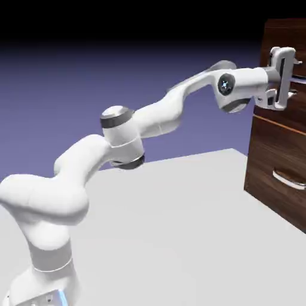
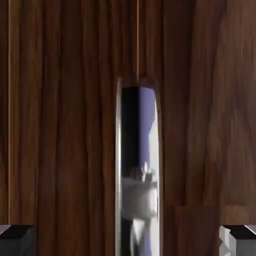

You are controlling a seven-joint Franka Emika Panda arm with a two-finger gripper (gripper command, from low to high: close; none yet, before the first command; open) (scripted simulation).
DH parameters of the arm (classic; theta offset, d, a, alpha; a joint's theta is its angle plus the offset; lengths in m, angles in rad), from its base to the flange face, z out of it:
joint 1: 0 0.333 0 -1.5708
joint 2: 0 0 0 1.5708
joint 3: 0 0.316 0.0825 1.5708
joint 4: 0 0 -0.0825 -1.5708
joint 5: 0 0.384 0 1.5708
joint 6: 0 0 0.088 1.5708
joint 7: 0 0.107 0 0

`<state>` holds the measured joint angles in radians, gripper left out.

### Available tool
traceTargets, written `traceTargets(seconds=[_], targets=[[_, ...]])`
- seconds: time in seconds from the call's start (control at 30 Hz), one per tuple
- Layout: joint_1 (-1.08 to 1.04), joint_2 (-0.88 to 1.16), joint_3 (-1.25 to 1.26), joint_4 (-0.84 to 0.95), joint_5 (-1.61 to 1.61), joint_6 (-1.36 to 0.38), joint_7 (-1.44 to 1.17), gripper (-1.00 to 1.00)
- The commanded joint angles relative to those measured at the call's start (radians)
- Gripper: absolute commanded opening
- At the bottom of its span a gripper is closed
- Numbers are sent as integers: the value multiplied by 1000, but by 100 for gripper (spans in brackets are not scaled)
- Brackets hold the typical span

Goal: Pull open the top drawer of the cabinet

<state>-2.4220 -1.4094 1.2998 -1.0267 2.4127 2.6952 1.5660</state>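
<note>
The cabinet is dark brown wood and stands at the exterior view's right edge. My gripper is up against the top drawer, one finger above and one below the spot where its silver handle peeks out. In the hand view the walnut drawer front fills the picture. The silver bar handle runs up the middle, mirroring the white hand. My gripper is open. Its dark fingertips sit far apart in the bottom corners, one on each side of the bar and apart from it.
Below a thin light seam sits the lower drawer with a curved silver handle. The white arm stretches from the lower left across the grey table to the cabinet.
</note>
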Motion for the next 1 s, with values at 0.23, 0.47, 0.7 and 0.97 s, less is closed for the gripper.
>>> traceTargets(seconds=[0.23,0.47,0.7,0.97], targets=[[-101,-22,-22,145,-29,34,99,-100],[60,-25,-22,-109,51,-44,-43,-100],[223,-31,-40,-362,99,-128,-147,-100],[414,-41,-75,-652,119,-222,-235,-100]])
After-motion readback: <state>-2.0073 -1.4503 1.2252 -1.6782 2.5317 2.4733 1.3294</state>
